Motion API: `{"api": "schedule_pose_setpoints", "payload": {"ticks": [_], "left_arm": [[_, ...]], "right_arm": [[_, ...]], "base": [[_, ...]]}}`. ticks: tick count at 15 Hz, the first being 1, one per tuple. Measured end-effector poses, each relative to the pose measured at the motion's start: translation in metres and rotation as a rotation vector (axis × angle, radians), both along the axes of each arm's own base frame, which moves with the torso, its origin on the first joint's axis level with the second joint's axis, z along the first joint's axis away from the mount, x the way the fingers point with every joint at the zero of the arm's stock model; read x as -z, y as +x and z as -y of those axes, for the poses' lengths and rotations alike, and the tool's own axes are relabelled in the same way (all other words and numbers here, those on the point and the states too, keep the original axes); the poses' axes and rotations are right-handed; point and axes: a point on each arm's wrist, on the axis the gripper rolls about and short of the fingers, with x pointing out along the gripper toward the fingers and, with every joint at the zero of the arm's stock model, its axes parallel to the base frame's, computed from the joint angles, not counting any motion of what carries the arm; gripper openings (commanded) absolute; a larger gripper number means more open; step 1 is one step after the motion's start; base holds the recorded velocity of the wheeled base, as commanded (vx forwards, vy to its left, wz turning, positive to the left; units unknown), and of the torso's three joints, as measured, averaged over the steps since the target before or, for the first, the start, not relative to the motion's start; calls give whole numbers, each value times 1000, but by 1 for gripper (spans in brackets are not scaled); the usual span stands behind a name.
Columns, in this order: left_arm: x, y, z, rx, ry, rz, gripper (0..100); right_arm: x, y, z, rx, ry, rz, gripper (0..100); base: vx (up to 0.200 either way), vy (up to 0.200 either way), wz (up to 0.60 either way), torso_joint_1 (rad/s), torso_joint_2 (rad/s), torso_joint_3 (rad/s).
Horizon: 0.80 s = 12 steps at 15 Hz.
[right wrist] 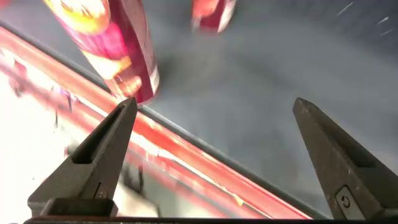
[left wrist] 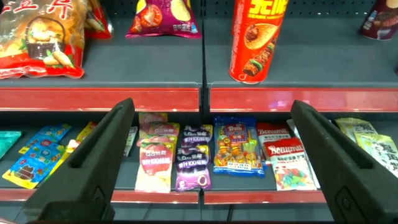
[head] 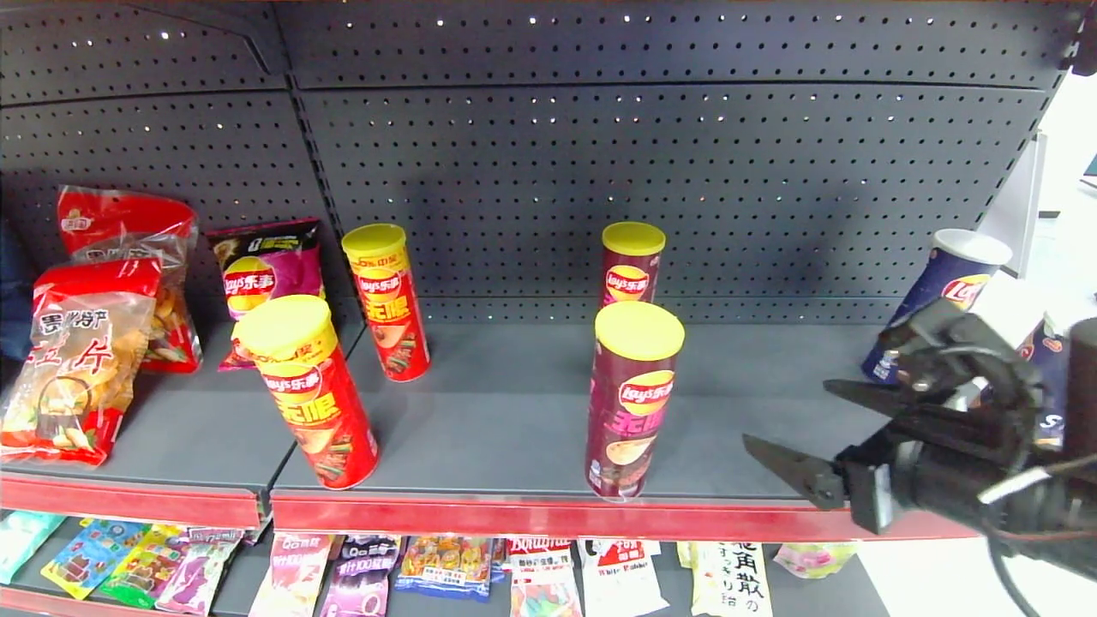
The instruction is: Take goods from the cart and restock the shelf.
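1. Found right gripper (head: 787, 414) spread wide and empty, just off the shelf's (head: 548, 516) front edge, beside the maroon chip can (head: 630, 403) standing at that edge.
2. Found left gripper (left wrist: 211, 104) likewise spread, holding nothing, facing candy packets (left wrist: 193, 155) below.
3. Judged as between placements; next calls for fetching another item from the cart.

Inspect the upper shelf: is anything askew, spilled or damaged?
Nothing clearly stands out. The red chip cans and maroon chip cans stand upright, lids on, nothing spilled. The blue chip can at the right seems to lean, though that may be camera angle.
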Motion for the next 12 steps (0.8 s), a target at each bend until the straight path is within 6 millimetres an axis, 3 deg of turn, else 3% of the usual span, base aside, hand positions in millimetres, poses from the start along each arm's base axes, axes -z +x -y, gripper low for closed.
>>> {"api": "schedule_pose_setpoints", "payload": {"ticks": [3, 5, 9, 12], "left_arm": [[0, 0, 0, 19, -1, 0, 100], [0, 0, 1, 43, 14, 3, 100], [-1, 0, 1, 51, 97, 11, 100], [-1, 0, 1, 75, 107, 14, 100]], "right_arm": [[-27, -43, 37, 57, 87, 163, 100], [-30, -76, 69, 164, 104, 228, 100], [5, -150, 107, 314, 74, 237, 100], [43, -183, 118, 418, 87, 237, 100]], "base": [[0, 0, 0, 0, 0, 0], [0, 0, 0, 0, 0, 0], [0, 0, 0, 0, 0, 0], [0, 0, 0, 0, 0, 0]]}}
